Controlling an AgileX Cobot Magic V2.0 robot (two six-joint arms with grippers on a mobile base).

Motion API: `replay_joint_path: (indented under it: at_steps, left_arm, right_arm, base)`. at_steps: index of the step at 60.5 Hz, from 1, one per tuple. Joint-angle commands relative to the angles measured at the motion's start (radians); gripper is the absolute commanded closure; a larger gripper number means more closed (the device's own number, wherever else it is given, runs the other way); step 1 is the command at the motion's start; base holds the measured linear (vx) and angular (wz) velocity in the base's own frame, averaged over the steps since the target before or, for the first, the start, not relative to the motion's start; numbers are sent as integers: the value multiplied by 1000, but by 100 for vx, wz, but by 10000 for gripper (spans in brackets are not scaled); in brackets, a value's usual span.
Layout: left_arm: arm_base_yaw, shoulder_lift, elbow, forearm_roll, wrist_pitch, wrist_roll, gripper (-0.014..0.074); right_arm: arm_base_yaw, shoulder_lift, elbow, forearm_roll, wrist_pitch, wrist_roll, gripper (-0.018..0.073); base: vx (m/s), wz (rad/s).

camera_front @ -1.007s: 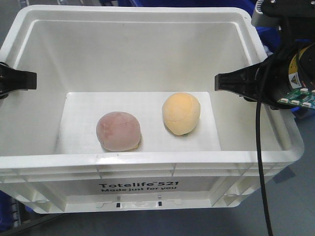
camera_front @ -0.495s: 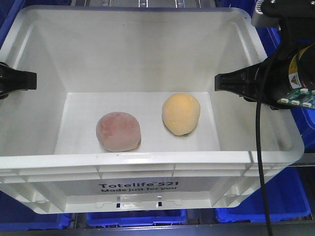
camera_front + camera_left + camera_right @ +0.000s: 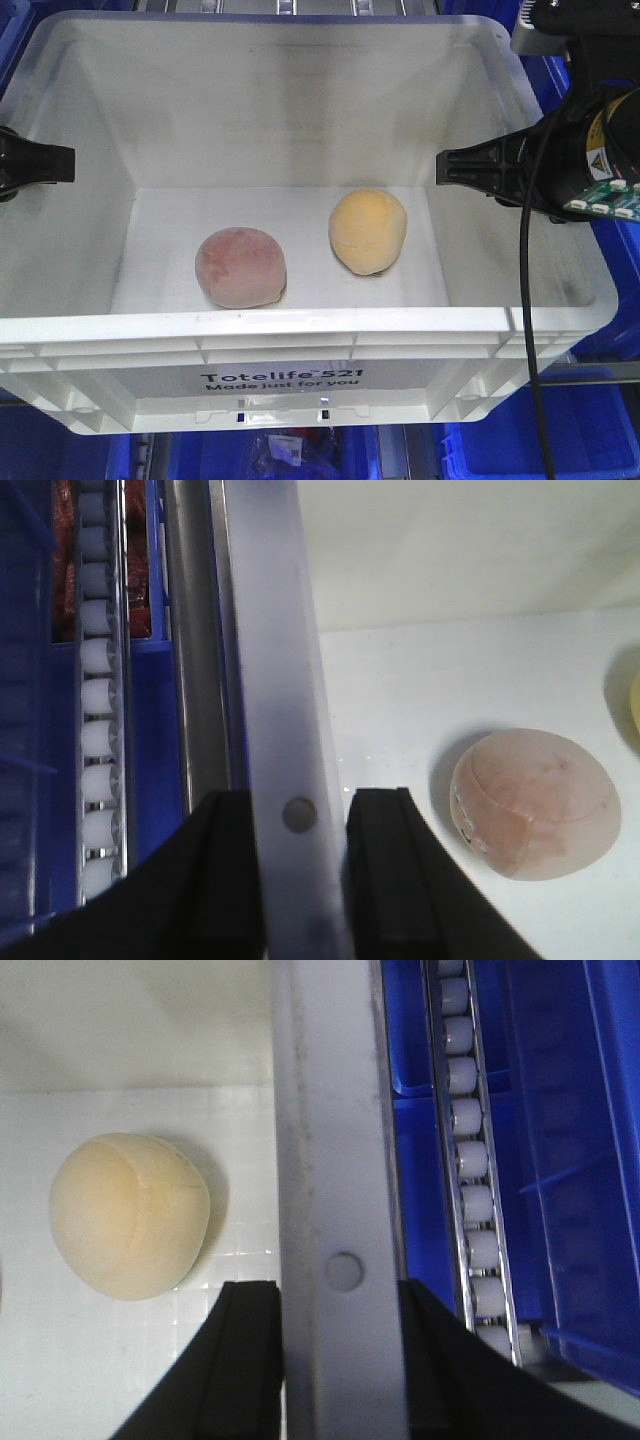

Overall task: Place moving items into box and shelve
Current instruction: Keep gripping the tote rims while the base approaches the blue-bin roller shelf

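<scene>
The pink plush ball (image 3: 241,267) and the yellow-orange plush ball (image 3: 368,231) lie apart on the floor of the white Totelife tote (image 3: 300,345), so loading is done. The left gripper (image 3: 300,865) is clamped on the tote's left wall, the right gripper (image 3: 340,1355) on its right wall. Over the last second the background has slid: blue bins (image 3: 500,450) and a roller rack (image 3: 465,1150) now pass beneath, apparently meaning the tote is being carried toward the shelf.

Matte black wedge-shaped right gripper (image 3: 470,167) fingers; behind them a black wrist housing with a yellow warning sticker, green circuit board (image 3: 605,197) and dangling black cable (image 3: 527,330).
</scene>
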Motion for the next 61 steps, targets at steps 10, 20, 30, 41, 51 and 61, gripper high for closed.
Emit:
replay_joint_path:
  at_steps: [10,20,30,41,51,61]
  left_arm:
    - [-6,-26,-41,48,-109,1,619]
    - [-6,-26,-41,48,-109,1,619]
    - [-6,-26,-41,48,-109,1,619]
    - [-6,-26,-41,48,-109,1,619]
    - [-6,-26,-41,48,-109,1,619]
    - [-6,-26,-41,48,-109,1,619]
  right_arm:
    - [-7,-34,-40,-125,-66,-6,484]
    - [-7,-34,-40,-125,-66,-6,484]
    - [-7,-34,-40,-125,-66,-6,484]
    - [-7,-34,-40,-125,-66,-6,484]
    - [-7,-34,-40,-125,-67,-6,484]
    - [-7,-34,-40,-125,-67,-6,484]
  base:
    - [12,1]
    - [9,1]
    - [7,1]
    - [4,2]
    - [1,1]
    - [0,0]
